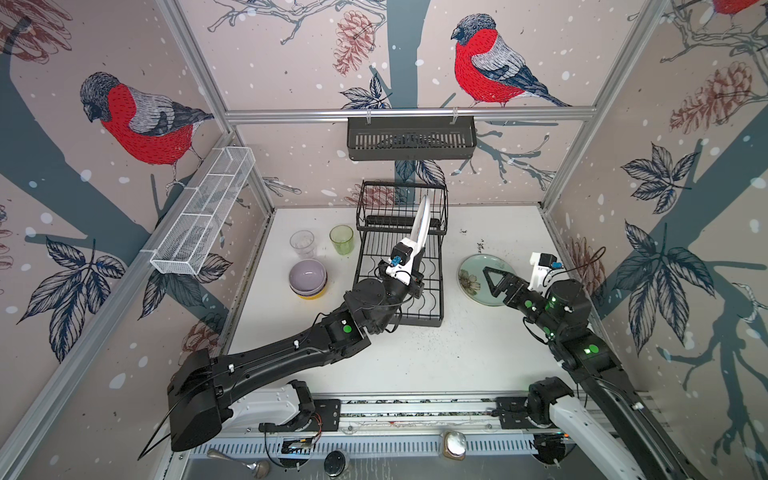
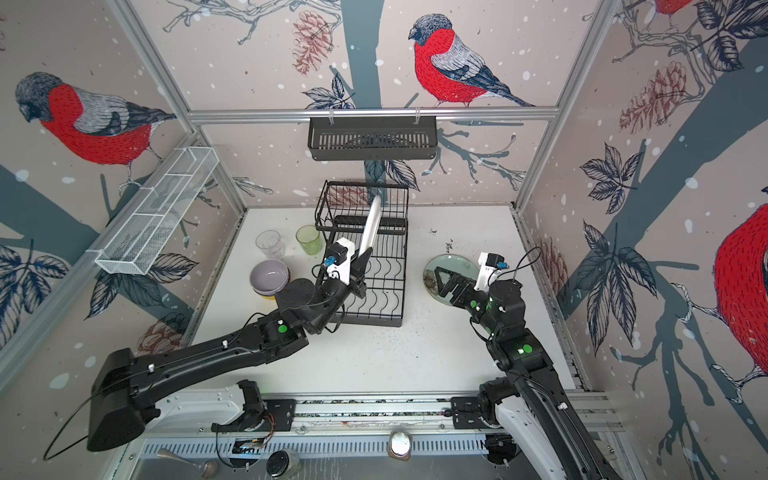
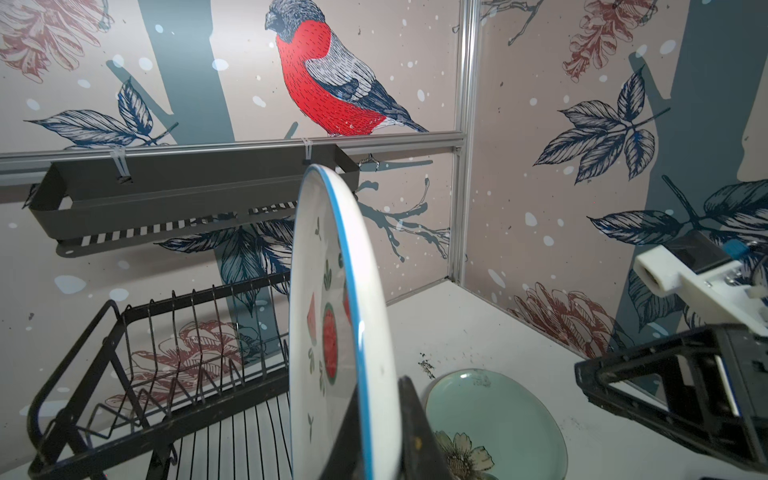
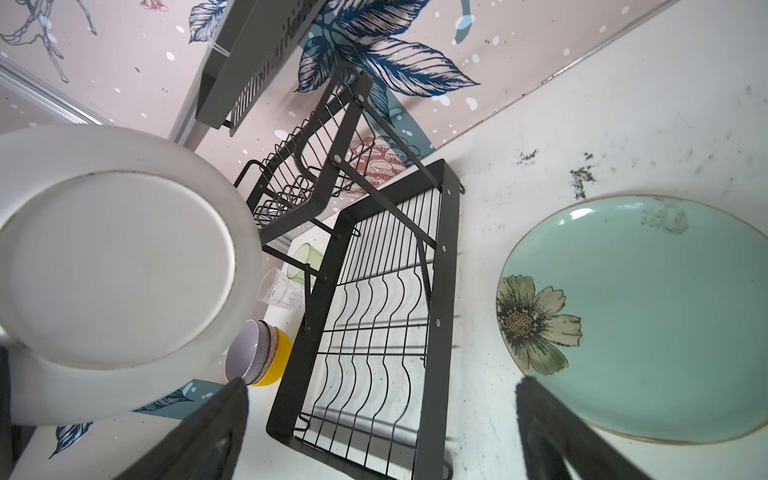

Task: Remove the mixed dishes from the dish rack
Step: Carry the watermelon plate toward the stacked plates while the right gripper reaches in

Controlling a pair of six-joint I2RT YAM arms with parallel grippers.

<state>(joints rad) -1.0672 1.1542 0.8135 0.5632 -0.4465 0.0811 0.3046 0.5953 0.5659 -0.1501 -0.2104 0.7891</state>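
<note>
Dish in hand: left gripper [image 2: 360, 262] pinches watermelon-print plate [image 2: 372, 222] upright above dish rack [image 2: 376, 293], right gripper [image 2: 444, 283] gapes beside rack; next, probably tilt and lay it flat.

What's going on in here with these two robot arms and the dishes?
The left gripper is shut on a white watermelon-print plate with a blue rim, holding it on edge over the black wire dish rack. The right gripper hangs open near a mint-green flowered plate lying on the white table. A clear ribbed glass, a green glass and stacked bowls, lilac on top, sit beside the rack.
</note>
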